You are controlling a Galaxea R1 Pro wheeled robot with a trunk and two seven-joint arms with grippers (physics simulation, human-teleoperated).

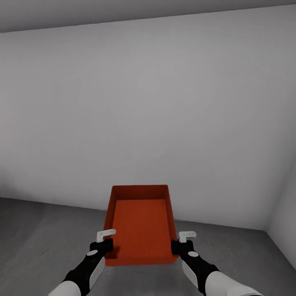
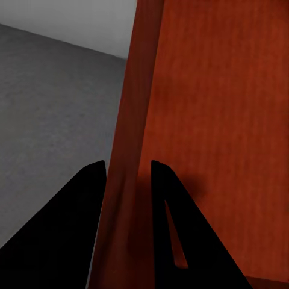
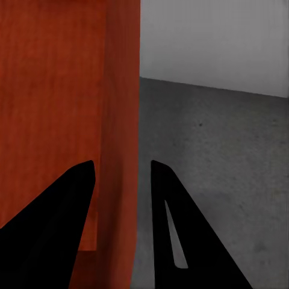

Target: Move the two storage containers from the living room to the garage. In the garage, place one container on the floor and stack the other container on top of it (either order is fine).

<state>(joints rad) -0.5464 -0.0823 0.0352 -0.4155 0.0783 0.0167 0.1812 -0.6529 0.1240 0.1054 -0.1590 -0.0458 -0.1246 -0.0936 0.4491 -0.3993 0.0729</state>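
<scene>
An orange-red storage container [image 1: 141, 222] is held above the dark grey floor [image 1: 37, 230] before a pale grey wall [image 1: 148, 102]. The left hand [image 1: 105, 241] grasps its left wall, the right hand [image 1: 181, 243] its right wall, each with one finger inside and one outside; how tightly they pinch seems unclear.

Soft, even, rather dim light fills the scene, with no glare and no clear source. The pale grey matte wall [image 1: 148, 102] darkens gently toward its left and lower edge. The dark grey rough concrete-like floor [image 1: 37, 230] carries only faint shading. The orange-red open-topped rectangular container [image 1: 141, 222] is brighter on its bottom than on its inner walls. In both wrist views the fingers read as flat black silhouettes, and all renders look slightly soft.
</scene>
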